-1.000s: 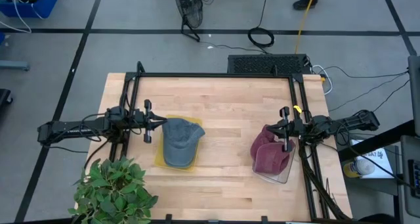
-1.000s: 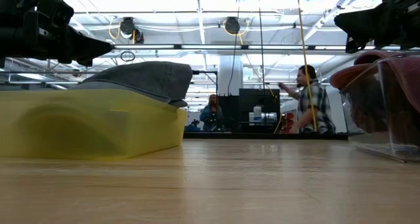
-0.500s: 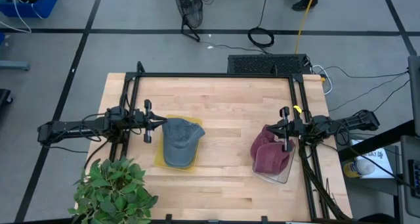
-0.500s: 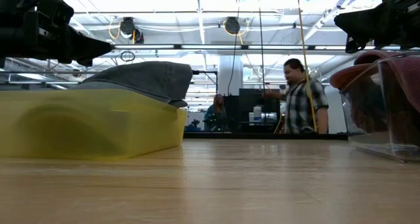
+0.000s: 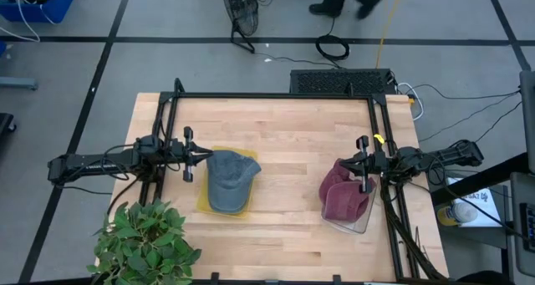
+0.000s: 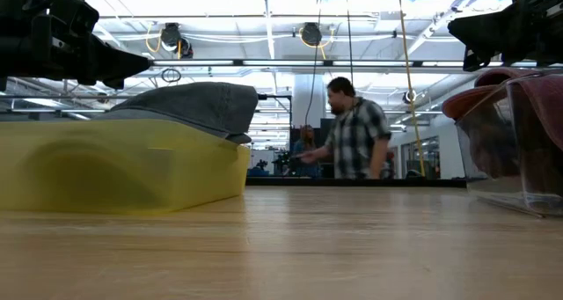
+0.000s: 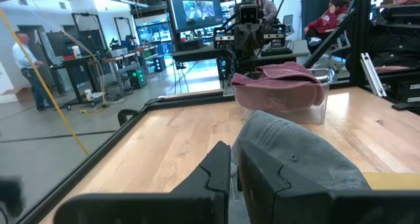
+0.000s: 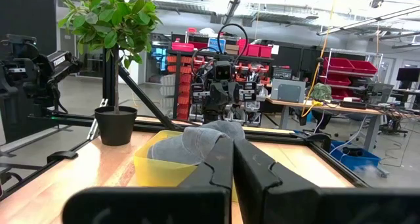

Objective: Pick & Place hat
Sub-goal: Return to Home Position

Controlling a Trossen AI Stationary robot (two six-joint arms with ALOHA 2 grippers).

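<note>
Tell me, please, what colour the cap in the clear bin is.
Maroon cap; high view shows best.

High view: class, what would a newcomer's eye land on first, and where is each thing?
A grey-blue cap sits heaped on the yellow bin at the table's left, just ahead of the left end effector. A maroon cap fills the clear bin at the right, by the right end effector. A leafy plant overhangs the table's corner at the picture's lower left.

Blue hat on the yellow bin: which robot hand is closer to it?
Left. The left gripper is right beside the blue hat; the right gripper is across the table, above the red hat.
</note>
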